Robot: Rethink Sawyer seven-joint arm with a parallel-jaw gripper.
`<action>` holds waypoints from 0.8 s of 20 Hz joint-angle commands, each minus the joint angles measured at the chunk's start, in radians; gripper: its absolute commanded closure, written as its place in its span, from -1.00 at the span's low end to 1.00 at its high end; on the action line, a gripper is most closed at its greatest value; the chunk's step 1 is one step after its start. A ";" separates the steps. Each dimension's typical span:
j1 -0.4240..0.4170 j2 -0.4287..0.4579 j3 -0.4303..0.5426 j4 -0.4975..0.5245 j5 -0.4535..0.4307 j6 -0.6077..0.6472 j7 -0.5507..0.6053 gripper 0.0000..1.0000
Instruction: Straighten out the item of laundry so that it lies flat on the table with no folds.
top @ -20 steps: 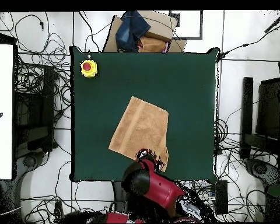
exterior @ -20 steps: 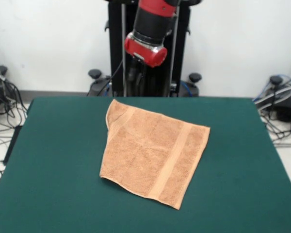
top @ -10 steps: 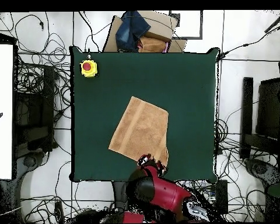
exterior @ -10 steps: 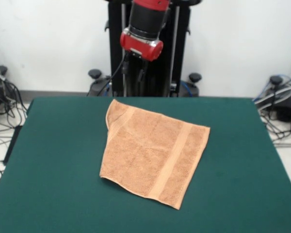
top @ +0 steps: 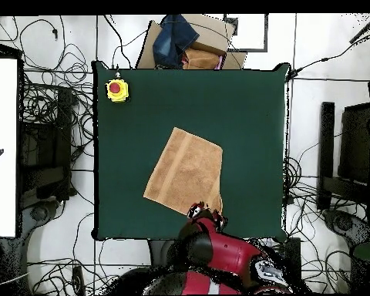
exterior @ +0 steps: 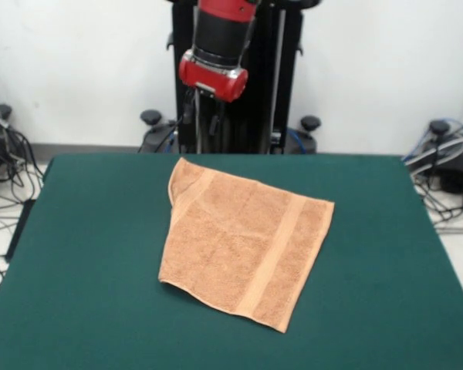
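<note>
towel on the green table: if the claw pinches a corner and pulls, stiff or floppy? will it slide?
Likely floppy: the towel already has a corner folded over. Its terry surface on the felt-like table probably drags rather than slides. Looks light.

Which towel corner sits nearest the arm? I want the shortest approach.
The folded-over far corner of the towel, just below the gripper; the other three corners lie flat, farther down the table.

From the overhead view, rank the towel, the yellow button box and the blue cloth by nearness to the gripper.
1. The towel, right beside the gripper, mid-table.
2. The yellow button box, at the table's far left corner.
3. The blue cloth, beyond the far edge, off the table.
</note>
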 commanded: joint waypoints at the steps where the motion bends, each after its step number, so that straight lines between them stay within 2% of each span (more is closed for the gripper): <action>1: -0.123 -0.008 0.099 -0.084 -0.134 0.099 0.014 -1.00; 3: -0.182 -0.110 0.125 -0.066 -0.190 0.173 -0.030 -1.00; 6: -0.200 -0.212 0.103 -0.061 -0.238 0.222 -0.057 -1.00; 7: -0.184 -0.217 0.069 -0.074 -0.247 0.211 -0.051 -1.00; 9: -0.147 -0.169 0.016 -0.115 -0.256 0.175 -0.029 -1.00; 10: -0.159 -0.158 0.021 -0.110 -0.256 0.158 -0.004 -1.00; 13: -0.119 -0.148 -0.018 -0.103 -0.234 0.136 0.046 -1.00; 16: -0.108 -0.130 -0.019 -0.097 -0.245 0.115 0.054 -1.00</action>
